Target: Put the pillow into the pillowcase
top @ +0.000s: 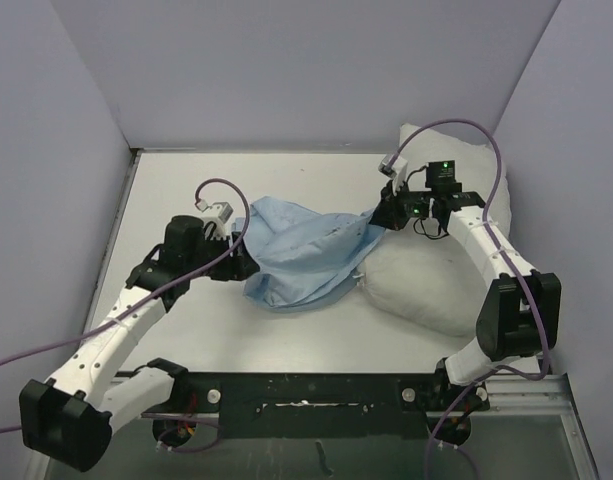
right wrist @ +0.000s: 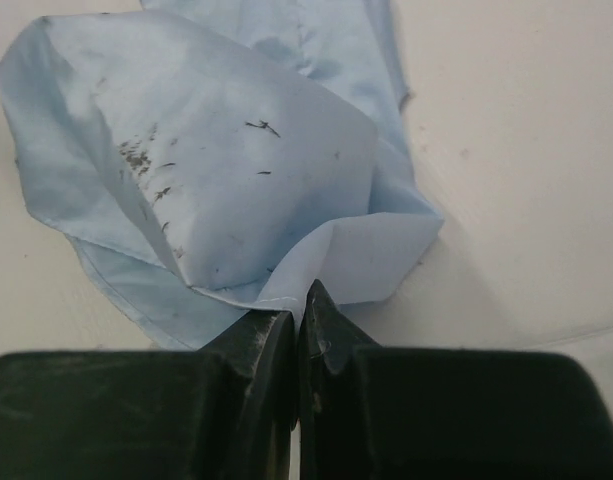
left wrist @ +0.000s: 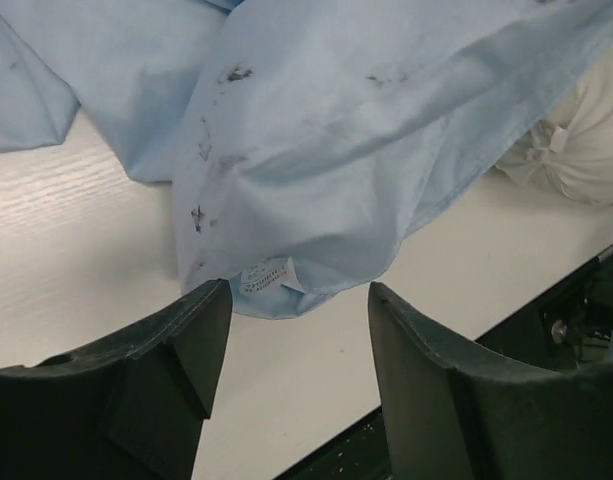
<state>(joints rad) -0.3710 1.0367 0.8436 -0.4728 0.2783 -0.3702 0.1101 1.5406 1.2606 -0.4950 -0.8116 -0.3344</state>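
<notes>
The light-blue pillowcase (top: pixel 306 255) lies bunched at the middle of the table, its right edge lifted. My right gripper (top: pixel 379 215) is shut on that edge; in the right wrist view the jaws (right wrist: pixel 301 300) pinch a fold of the pillowcase (right wrist: pixel 216 170). The off-white pillow (top: pixel 426 285) lies to the right, partly under the right arm. My left gripper (top: pixel 246 265) sits at the pillowcase's left side. Its fingers (left wrist: pixel 191 340) stand open with nothing between them. A hanging corner of the pillowcase (left wrist: pixel 316 150) with a small white label (left wrist: pixel 266 275) is just beyond the tips. The pillow (left wrist: pixel 586 150) shows at the right.
The white table (top: pixel 176 200) is enclosed by grey walls at the back and on both sides. A black mounting rail (top: pixel 316 390) runs along the near edge between the arm bases. Purple cables (top: pixel 456 125) loop above both wrists.
</notes>
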